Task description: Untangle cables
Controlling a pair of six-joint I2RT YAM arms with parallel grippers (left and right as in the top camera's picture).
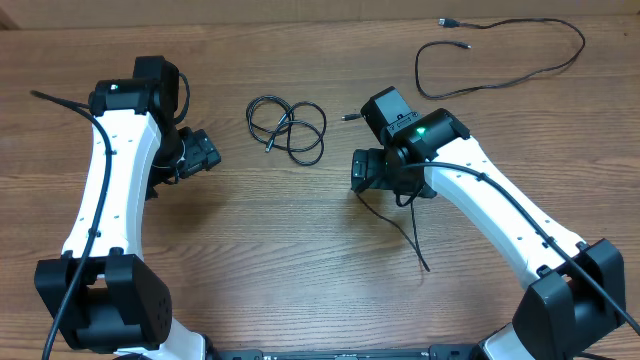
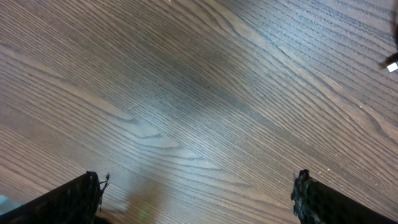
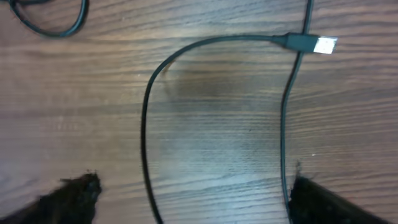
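Dark fingertips (image 3: 74, 193) of the right gripper (image 3: 196, 202) are seen at the bottom corners of its wrist view. They are set wide apart and open, with nothing clamped. Between them a thin black cable (image 3: 146, 124) is laid in a loop on the wood, ended farther out by a silver-tipped plug (image 3: 314, 44). A second strand is run just beside the right-hand finger, and whether it belongs to the same cord cannot be told. From overhead, a black tail is trailed toward the near edge beneath the right arm (image 1: 500, 215). The left gripper (image 2: 202, 202) is likewise held open above the bare table (image 2: 186, 93), with nothing between its fingers. A small coiled bundle (image 1: 287, 125) is placed between the two grippers, slightly to the far side. A long loose cable (image 1: 500, 60) is spread at the far right, well apart from both.
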